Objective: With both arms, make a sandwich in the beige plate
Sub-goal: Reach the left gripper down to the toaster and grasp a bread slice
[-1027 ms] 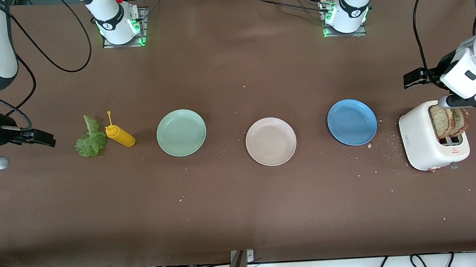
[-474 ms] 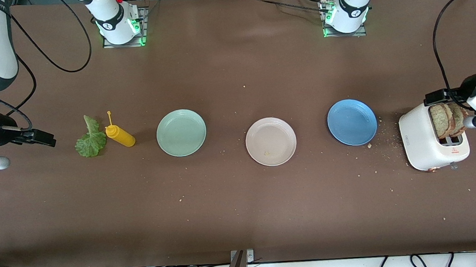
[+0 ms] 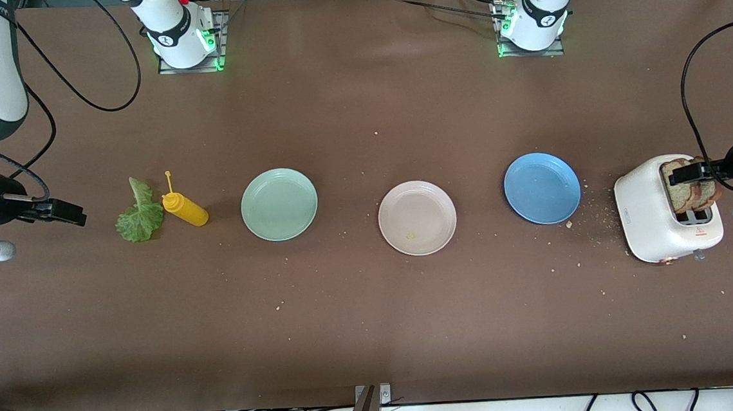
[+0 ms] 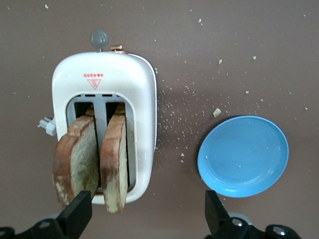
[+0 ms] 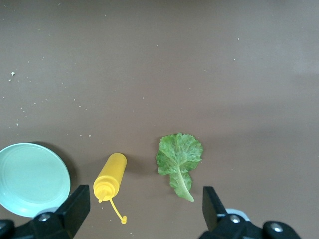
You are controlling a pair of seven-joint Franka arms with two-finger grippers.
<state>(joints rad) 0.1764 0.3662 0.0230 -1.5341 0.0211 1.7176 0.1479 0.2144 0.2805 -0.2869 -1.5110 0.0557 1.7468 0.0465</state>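
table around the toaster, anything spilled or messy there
Yes: crumbs are scattered on the table between the white toaster and the blue plate. The yellow squeeze bottle lies on its side beside the lettuce leaf.

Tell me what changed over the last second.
The left gripper, open, swung from above the table past the toaster to over the toast standing in its slots, gripping nothing. The right gripper stayed open, waiting beside the lettuce. Bottle and the three plates, the beige plate among them, unmoved.
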